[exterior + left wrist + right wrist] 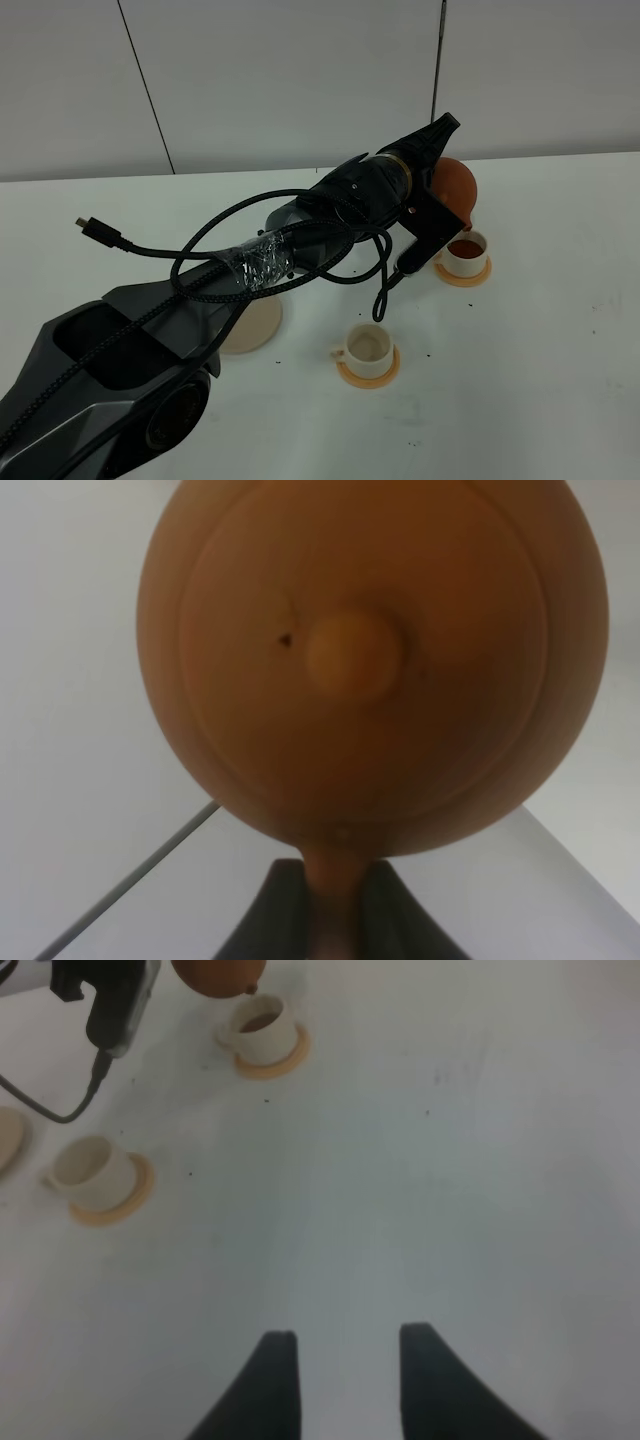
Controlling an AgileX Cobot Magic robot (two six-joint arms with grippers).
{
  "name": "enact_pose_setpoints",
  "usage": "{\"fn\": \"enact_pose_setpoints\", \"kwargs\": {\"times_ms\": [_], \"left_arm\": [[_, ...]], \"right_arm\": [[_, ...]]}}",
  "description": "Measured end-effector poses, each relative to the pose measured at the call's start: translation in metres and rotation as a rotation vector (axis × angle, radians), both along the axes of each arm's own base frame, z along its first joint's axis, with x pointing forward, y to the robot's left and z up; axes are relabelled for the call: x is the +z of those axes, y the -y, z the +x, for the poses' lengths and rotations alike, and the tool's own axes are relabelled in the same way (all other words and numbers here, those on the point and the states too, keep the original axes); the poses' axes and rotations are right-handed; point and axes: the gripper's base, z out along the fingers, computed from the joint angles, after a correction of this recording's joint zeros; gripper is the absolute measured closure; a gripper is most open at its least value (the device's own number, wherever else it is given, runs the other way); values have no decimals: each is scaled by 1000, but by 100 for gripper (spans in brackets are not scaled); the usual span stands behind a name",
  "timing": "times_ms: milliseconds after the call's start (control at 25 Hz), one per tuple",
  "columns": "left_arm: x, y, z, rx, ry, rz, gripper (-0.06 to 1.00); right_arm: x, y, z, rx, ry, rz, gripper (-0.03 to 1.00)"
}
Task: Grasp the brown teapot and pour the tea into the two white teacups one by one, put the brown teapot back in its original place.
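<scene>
Pale wall panels (300,80) with dark seams stand behind a white bench (540,400). From the left, the left arm reaches across the middle, and its left end effector (335,920) is clamped on the loop handle of the brown teapot (350,660), which is lifted clear of the bench; the lid knob (352,652) faces the left wrist camera. In the high view the teapot hangs just above and behind the far teacup (465,250), which holds a brown liquid and sits on an orange coaster (463,275). Whether pot and cup touch cannot be told. Nearer the front, the near teacup (367,344) is empty inside and stands on a second orange coaster (368,376). The 2 cups are well apart. Left of the near teacup lies the beige saucer (255,322), bare where it shows and partly hidden by the arm. A black cable (190,250) loops along that arm. Over bare bench, the right end effector (345,1380) hangs with its 2 dark fingers (270,1380) spread and nothing between them.
</scene>
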Motion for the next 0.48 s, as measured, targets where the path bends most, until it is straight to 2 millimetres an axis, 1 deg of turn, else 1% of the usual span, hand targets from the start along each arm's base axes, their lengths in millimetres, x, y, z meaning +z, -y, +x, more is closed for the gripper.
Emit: {"fn": "enact_pose_setpoints", "kwargs": {"times_ms": [480], "left_arm": [[1,-1,1,-6,15,19,77]], "right_arm": [[0,0,0,0,0,0,73]]}}
